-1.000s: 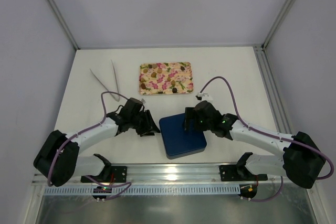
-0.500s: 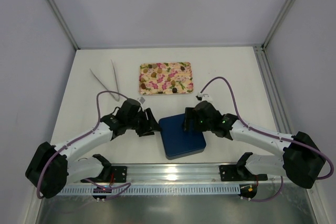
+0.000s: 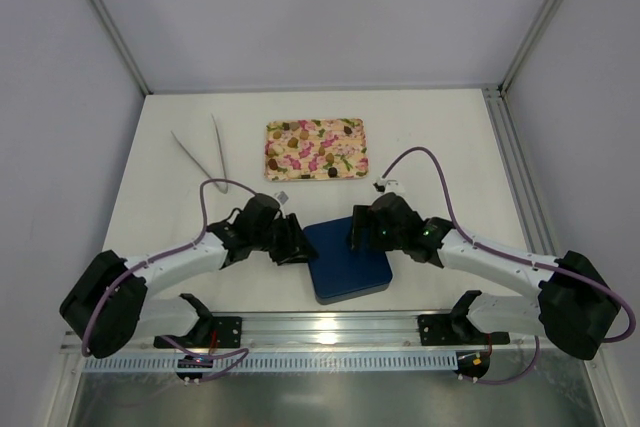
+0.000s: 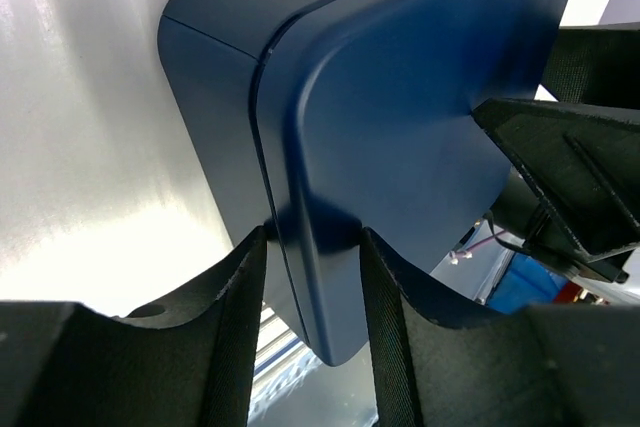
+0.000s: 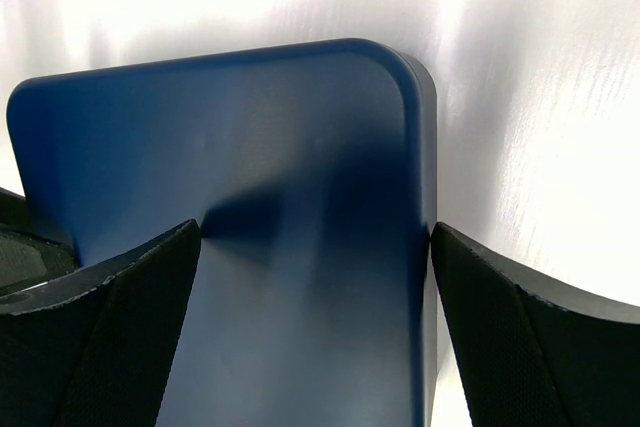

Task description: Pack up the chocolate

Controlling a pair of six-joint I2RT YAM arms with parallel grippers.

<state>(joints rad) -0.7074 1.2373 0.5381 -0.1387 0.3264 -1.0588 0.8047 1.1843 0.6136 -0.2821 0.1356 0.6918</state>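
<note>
A dark blue square box with rounded corners and its lid on is seen on the white table, near the front edge and between the two arms. The left hand is set at the box's left side. In the left wrist view its two black fingers are placed on either side of the lid's rim, close against it, but whether the rim is actually clamped cannot be told. The right hand is held over the far part of the lid, released and spread wide. One of its fingers is seen above the lid's top and the other just outside the box's edge, with nothing grasped. The chocolate, small brown and tan pieces, is found well apart from the box on a pink-and-yellow floral rectangular tray at the far middle of the table. A pair of whitish tongs is laid to the left of the tray.
</note>
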